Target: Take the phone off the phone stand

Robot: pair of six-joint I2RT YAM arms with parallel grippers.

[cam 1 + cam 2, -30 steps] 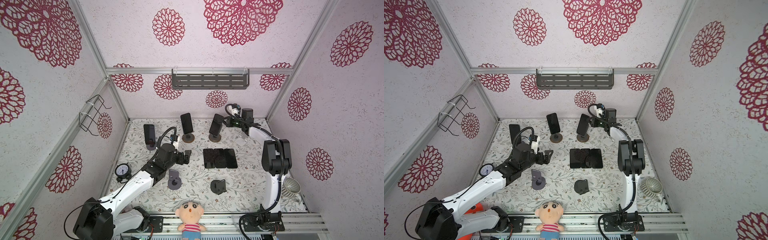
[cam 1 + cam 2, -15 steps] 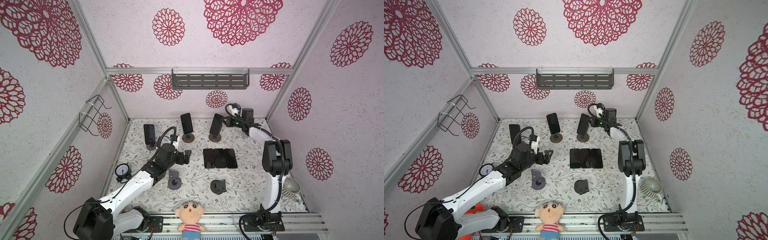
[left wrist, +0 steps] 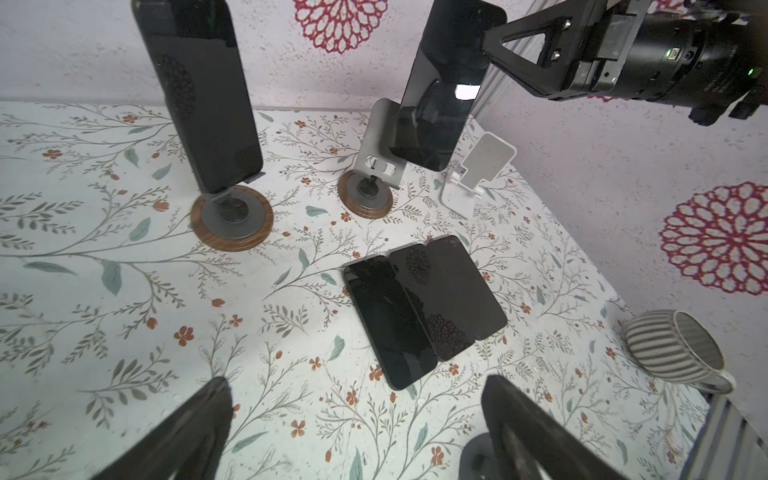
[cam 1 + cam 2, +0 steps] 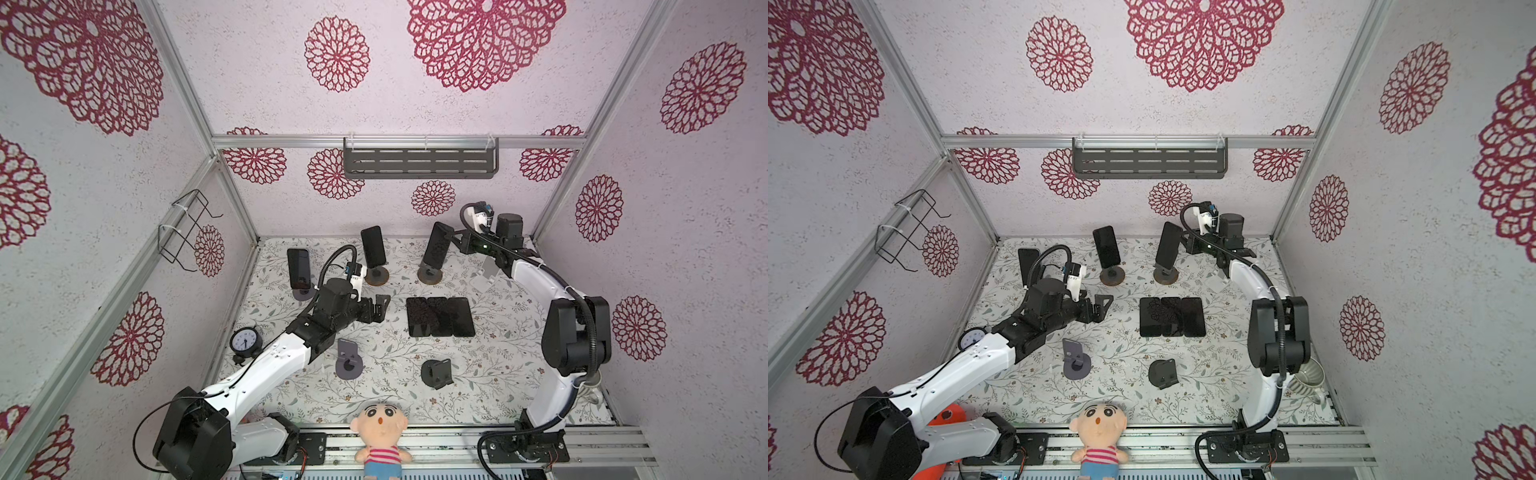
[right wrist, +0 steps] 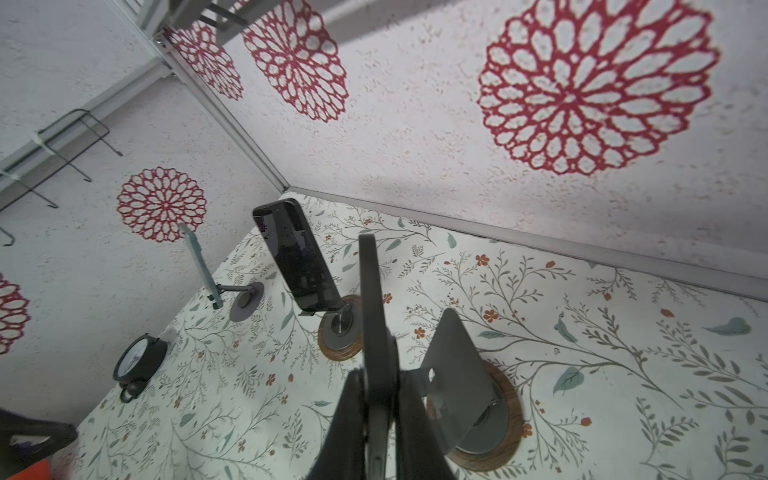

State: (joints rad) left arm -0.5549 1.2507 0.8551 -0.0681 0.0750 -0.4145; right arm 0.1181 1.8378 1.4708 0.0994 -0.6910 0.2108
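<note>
Floral-print table [image 4: 498, 374] boxed in by white walls [image 4: 415, 104] with red rosettes — the right gripper [image 4: 451, 237] holds the phone [image 4: 436, 249] by its upper end, near the back wall.

Its jaws are clamped tight on the phone's thin edge. In the right wrist view the phone stands upright and apart from the grey back plate of the phone stand [image 5: 455, 374]. In the left wrist view the phone's lower end sits just beside the stand's ledge; whether they touch I cannot tell. The stand's round, wood-rimmed base rests on the table. The left gripper [image 4: 380, 307] hangs over the table with its jaws spread wide, holding nothing — just left of three phones [image 4: 440, 316] lying flat side by side. A second phone [image 4: 373, 247] is propped upright to the left of the held one.
</note>
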